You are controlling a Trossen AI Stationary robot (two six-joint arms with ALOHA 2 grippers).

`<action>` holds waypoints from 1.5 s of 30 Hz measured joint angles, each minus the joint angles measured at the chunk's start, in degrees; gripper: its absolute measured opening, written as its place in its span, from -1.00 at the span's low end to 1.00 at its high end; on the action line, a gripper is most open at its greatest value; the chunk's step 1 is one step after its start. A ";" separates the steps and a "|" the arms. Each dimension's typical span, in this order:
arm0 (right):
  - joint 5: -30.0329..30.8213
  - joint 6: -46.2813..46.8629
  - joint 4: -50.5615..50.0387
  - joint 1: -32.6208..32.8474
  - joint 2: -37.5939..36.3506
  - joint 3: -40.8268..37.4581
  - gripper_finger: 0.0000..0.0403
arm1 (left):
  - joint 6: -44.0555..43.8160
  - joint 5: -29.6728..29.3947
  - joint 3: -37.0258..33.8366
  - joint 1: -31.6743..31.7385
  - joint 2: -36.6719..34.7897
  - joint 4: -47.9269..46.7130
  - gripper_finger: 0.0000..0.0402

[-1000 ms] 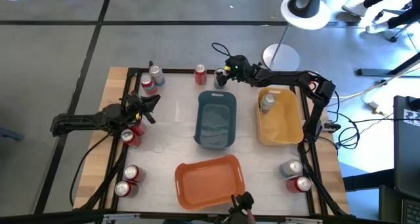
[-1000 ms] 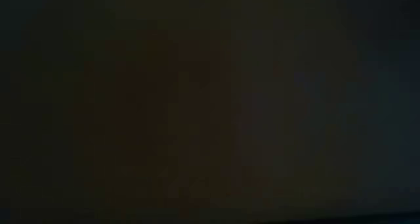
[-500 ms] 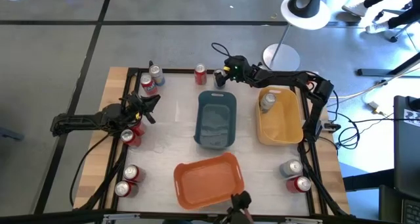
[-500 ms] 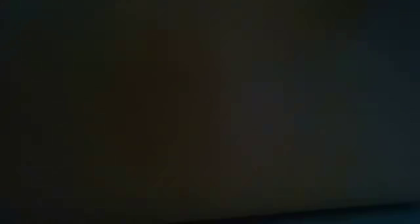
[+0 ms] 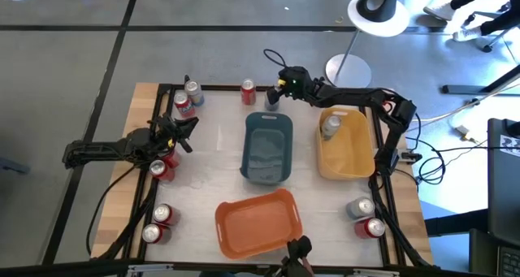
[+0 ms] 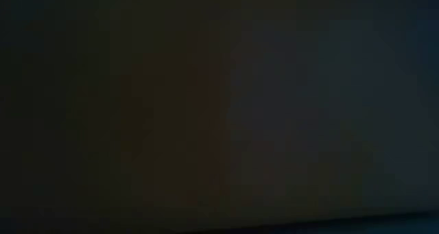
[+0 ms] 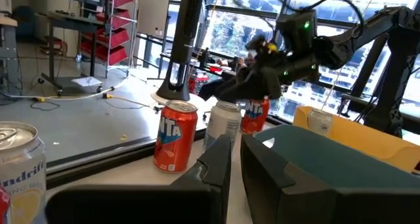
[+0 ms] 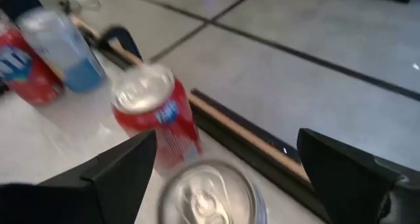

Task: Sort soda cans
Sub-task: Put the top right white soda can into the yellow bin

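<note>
Red and silver soda cans stand around the table's edges. My right gripper [image 5: 274, 90] is open at the far edge, above a silver can [image 8: 210, 192] whose top shows between its two spread fingers with a gap on each side. A red can [image 8: 161, 119] stands just to the left of it, upright on the table. Another silver can [image 5: 331, 127] stands in the yellow bin [image 5: 353, 159]. My left gripper [image 5: 184, 131] waits shut at the table's left, over two red cans [image 5: 163, 166]. The low view is dark.
A blue-grey bin [image 5: 268, 167] sits mid-table and an orange bin [image 5: 258, 224] at the near edge. Can pairs stand at the far left [image 5: 188, 97], near left [image 5: 158, 222] and near right [image 5: 366, 216]. A black frame rail [image 5: 219, 88] runs along the far edge.
</note>
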 joint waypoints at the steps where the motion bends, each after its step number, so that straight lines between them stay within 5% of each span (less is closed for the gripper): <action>1: 0.00 -0.01 0.14 0.00 -0.17 0.05 0.82 | 0.01 0.00 0.00 0.00 0.02 0.00 -0.86; 23: -0.79 -0.20 -1.28 0.81 5.29 -0.02 0.82 | 0.48 0.00 0.00 0.00 0.00 -0.02 -0.86; 32: -0.79 -0.28 -2.50 0.81 5.16 0.02 0.43 | 0.01 0.00 0.00 0.00 0.02 -0.02 -0.86; 45: -0.96 -2.63 -4.36 0.74 -2.77 -0.17 0.43 | 2.30 0.02 0.00 0.00 0.00 0.28 -0.86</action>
